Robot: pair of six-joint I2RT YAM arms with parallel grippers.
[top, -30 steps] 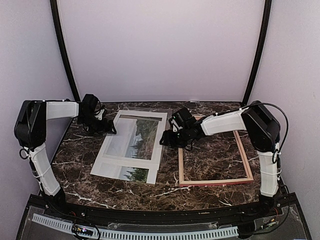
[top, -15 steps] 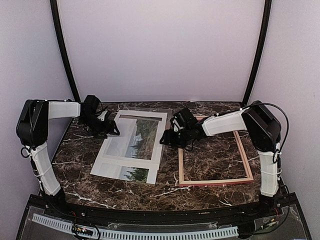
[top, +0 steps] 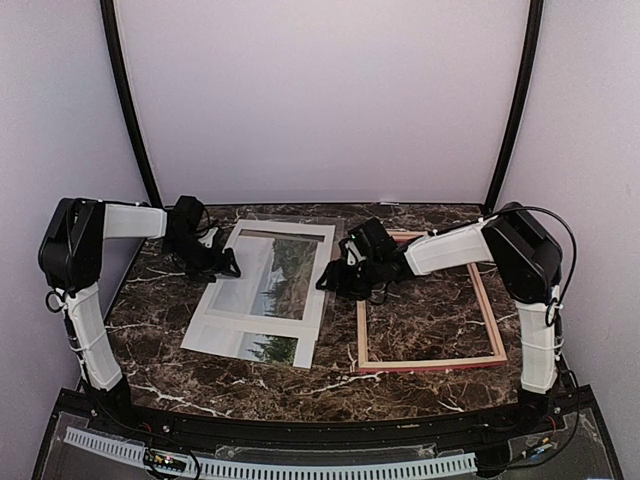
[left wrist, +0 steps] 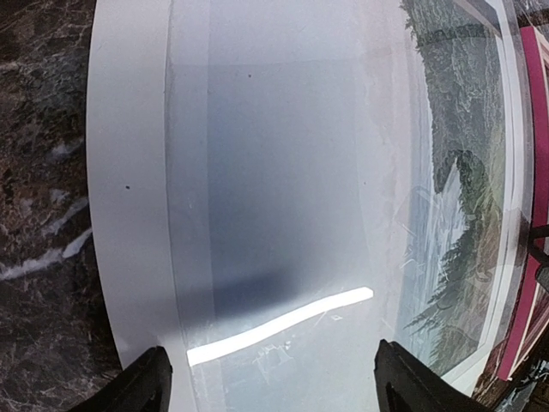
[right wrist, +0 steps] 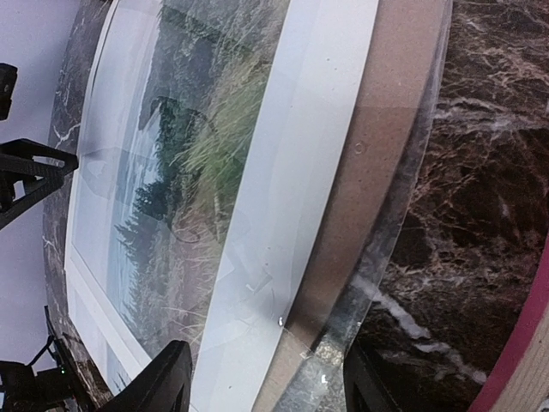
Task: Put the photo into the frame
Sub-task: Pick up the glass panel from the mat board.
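Both arms have crept inward over the last second. The left gripper [top: 222,262] slid right to the left edge of the stack, and the right gripper [top: 328,278] nudged left at the opposite edge. The left claw is spread wide over the white mat [left wrist: 129,172], gripping nothing. The right claw is released too, fingers [right wrist: 167,378] apart above the edge where the brown backing board [right wrist: 395,129] shows.

The photo [top: 275,275] lies flat on the marble table [top: 150,320] under the mat, just left of the frame [top: 430,364], not in it. Its long axis runs near-to-far, with the far end leaning slightly right.
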